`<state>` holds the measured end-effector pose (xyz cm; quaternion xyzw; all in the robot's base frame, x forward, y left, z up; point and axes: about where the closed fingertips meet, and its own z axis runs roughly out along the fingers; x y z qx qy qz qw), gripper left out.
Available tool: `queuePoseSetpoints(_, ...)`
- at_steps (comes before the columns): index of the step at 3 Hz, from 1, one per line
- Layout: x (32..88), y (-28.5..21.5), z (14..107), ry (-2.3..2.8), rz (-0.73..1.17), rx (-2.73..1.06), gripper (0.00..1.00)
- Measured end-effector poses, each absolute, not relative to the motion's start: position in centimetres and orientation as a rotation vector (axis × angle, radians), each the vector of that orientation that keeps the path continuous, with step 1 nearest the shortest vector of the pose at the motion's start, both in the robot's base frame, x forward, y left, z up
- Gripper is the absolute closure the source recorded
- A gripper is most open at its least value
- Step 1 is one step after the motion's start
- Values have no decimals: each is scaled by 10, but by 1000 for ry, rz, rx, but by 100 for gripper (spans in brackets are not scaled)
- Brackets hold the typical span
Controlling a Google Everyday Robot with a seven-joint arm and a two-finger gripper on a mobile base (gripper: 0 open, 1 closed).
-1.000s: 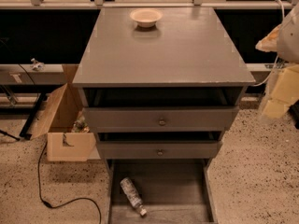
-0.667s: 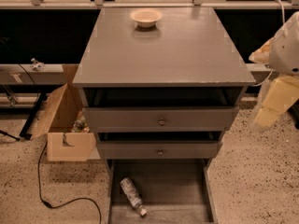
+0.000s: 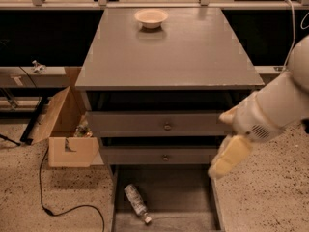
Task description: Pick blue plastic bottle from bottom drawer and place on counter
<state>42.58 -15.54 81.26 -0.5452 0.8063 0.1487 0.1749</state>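
Seemingly light, slick and easily dented, the blue plastic bottle [image 3: 136, 203] lies on its side at the left of the open bottom drawer [image 3: 181, 193], best gripped across its labelled middle, while the gripper [image 3: 231, 156] hangs near the drawer's right wall, its spread indiscernible.

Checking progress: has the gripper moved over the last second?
Yes. The gripper has swung left and down, from beside the counter toward the bottom drawer.

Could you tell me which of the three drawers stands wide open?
The bottom drawer, holding the blue plastic bottle; the gripper hangs by its right edge.
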Motion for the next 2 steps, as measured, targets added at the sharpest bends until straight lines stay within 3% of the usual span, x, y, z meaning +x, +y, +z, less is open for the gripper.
queuePoseSetpoints(1,416,-111,727,2270,590,-1416,0)
queuePoseSetpoints(2,416,-112,729,2269,587,-1420,0)
